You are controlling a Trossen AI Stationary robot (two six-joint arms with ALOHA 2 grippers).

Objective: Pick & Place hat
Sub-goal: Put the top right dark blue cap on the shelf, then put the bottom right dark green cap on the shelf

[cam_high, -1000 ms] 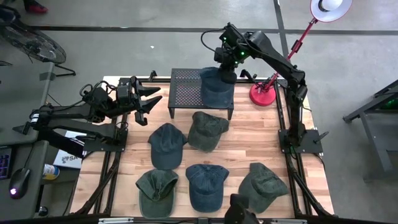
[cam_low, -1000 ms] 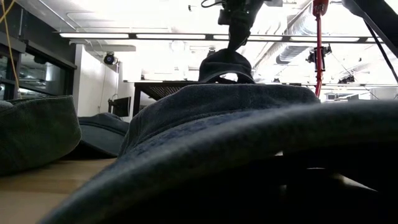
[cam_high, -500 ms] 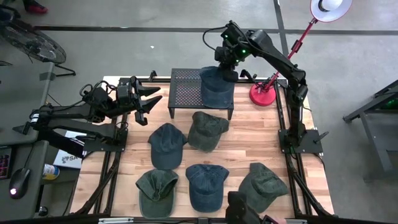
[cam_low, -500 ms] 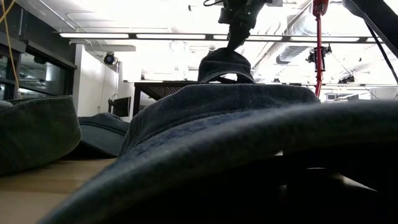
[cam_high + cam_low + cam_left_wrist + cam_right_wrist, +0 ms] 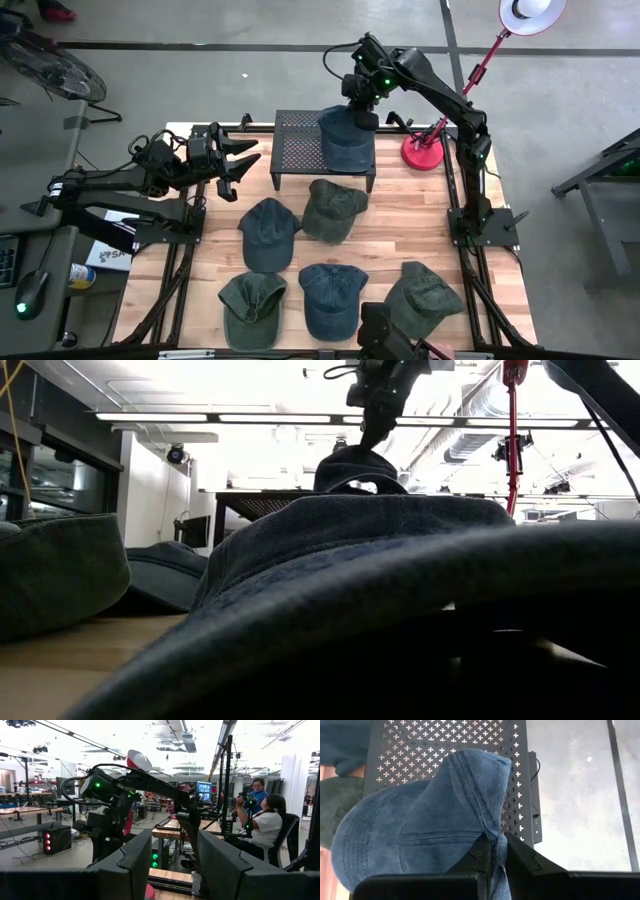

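My right gripper (image 5: 362,103) (image 5: 495,856) is shut on a blue denim hat (image 5: 346,140) (image 5: 415,840) above the black perforated stand (image 5: 298,140) at the table's far middle. In the low view the hat (image 5: 355,468) hangs under the gripper (image 5: 372,432) at about the level of the stand's top; whether it rests there I cannot tell. My left gripper (image 5: 245,160) (image 5: 175,865) waits open at the table's left side, holding nothing. My right gripper pinches a bunched fold of the hat's crown (image 5: 492,836) between its two fingers. The fingers come from above, slanting down. The cloth is drawn up into a peak at the fingers, and the rest of the hat, brim included, hangs below over the stand.
Several more hats lie on the wooden table, blue ones (image 5: 269,232) (image 5: 330,298) and green ones (image 5: 333,210) (image 5: 251,308) (image 5: 423,296). A red lamp base (image 5: 425,152) stands right of the stand. One hat (image 5: 350,590) fills the low view's foreground.
My right gripper has rolled a little, and the hat under it has shifted slightly toward the table's left over the stand.
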